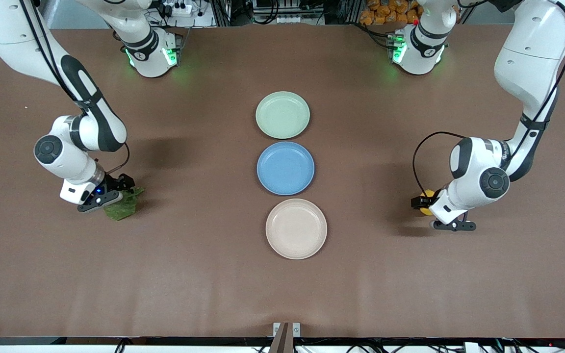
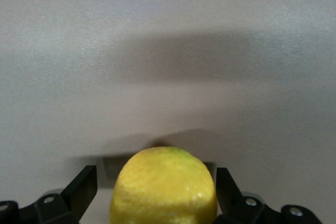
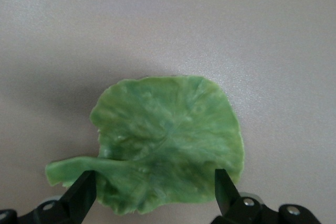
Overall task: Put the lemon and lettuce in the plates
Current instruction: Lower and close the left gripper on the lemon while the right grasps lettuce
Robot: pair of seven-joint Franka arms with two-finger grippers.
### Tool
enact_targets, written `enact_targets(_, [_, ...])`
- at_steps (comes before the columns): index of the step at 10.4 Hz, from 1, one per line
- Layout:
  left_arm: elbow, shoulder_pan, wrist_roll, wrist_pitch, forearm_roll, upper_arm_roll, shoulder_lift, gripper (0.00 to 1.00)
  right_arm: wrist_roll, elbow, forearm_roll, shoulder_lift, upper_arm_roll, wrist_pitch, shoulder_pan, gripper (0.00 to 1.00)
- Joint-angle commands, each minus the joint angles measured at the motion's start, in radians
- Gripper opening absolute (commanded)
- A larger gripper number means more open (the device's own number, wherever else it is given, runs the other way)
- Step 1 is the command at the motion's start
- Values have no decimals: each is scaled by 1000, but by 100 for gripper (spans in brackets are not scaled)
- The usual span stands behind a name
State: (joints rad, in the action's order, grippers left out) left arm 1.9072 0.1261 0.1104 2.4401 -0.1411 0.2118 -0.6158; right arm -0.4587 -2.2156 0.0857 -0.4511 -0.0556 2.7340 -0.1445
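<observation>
Beige plate (image 1: pixel 296 228) sits empty, like the mint plate (image 1: pixel 282 114). Left claw (image 2: pixel 156 192) straddles the lemon (image 2: pixel 164 184), right claw (image 3: pixel 155 192) the lettuce (image 3: pixel 168 140), both open, low on the bench (image 1: pixel 204 274); each should probably close centred before lifting.

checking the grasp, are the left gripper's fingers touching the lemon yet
Apart. The left wrist view shows the lemon between the left gripper's open fingers, with table visible in the gap on the left side.
</observation>
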Motion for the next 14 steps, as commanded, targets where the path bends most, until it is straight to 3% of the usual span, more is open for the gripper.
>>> enact_targets(1, [6,10,-9,19,-28,8,-1,89,0,-3,13,-4,-7,12,-9,100])
enact_targets(4, [3,-6,-8,13,-28,8,-1,44,-1,5,13,-9,-7,15,-7,100])
enact_targets(5, [1,-8,-6,11,-28,8,-1,33,0,16,13,-14,-7,15,-6,100])
enact_targets(10, [-66,-42,-5,-41,-26,37,42,33,0,42,13,-31,-7,13,-1,100])
enact_targets(14, [-135,-46,6,-84,-26,113,62,36,2,47,9,-58,-9,13,-4,100])
